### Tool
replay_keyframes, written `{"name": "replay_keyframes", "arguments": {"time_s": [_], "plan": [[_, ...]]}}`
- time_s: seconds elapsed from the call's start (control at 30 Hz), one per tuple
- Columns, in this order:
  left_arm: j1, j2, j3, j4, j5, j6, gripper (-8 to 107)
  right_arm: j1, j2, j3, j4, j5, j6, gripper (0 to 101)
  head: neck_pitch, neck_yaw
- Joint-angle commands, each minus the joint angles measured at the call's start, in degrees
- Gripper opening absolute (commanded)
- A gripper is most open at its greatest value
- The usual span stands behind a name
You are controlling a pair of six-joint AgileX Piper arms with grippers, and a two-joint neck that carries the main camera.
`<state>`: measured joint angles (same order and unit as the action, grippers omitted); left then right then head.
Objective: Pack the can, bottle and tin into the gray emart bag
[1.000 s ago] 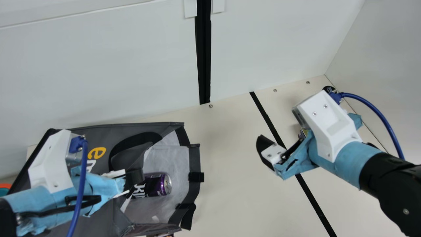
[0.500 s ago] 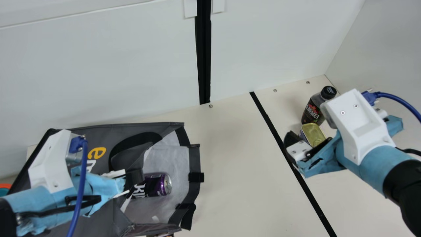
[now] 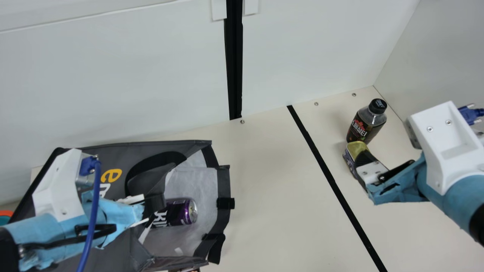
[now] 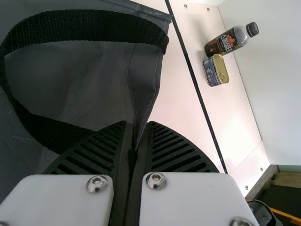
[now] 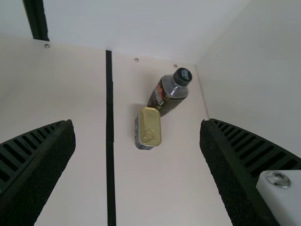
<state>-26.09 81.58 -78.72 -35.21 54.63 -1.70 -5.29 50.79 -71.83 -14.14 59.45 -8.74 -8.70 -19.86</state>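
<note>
The gray bag (image 3: 124, 156) lies at the main view's left with its mouth facing right; the purple can (image 3: 176, 212) rests on its side inside. My left gripper (image 3: 153, 206) is at the bag's mouth; in the left wrist view the left gripper (image 4: 136, 141) is shut on the bag's edge (image 4: 145, 89). My right gripper (image 3: 363, 166) hangs above the tin (image 3: 356, 149), partly covering it. Behind the tin stands the dark bottle (image 3: 366, 122). In the right wrist view the right gripper (image 5: 137, 165) is wide open, the tin (image 5: 149, 126) and bottle (image 5: 170, 90) beyond its fingers.
A black tape line (image 3: 325, 170) crosses the cream table (image 3: 272, 196) between bag and tin. White walls (image 3: 159, 71) rise behind the table and at the right, close to the bottle. An orange-rimmed item (image 3: 5, 215) shows at the left edge.
My right gripper has moved right, over to the tin, and the bottle and tin have come into sight from behind the arm. The left arm and the bag have kept still.
</note>
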Motion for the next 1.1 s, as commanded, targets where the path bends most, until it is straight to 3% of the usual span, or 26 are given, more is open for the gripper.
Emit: {"name": "replay_keyframes", "arguments": {"time_s": [0.0, 0.67, 1.07], "plan": [[0.0, 0.0, 0.0, 0.0, 0.0, 0.0, 10, 0.0, -0.3, -0.2, -1.0, 0.7, 0.6, 91, -1.3, -0.1], [0.0, 0.0, 0.0, 0.0, 0.0, 0.0, 10, -3.6, -5.5, -0.7, -3.0, 4.4, 3.6, 91, -1.3, -0.1], [0.0, 0.0, 0.0, 0.0, 0.0, 0.0, 10, -3.0, -6.7, -1.4, -8.3, 8.2, 6.6, 91, -1.3, -0.1]]}}
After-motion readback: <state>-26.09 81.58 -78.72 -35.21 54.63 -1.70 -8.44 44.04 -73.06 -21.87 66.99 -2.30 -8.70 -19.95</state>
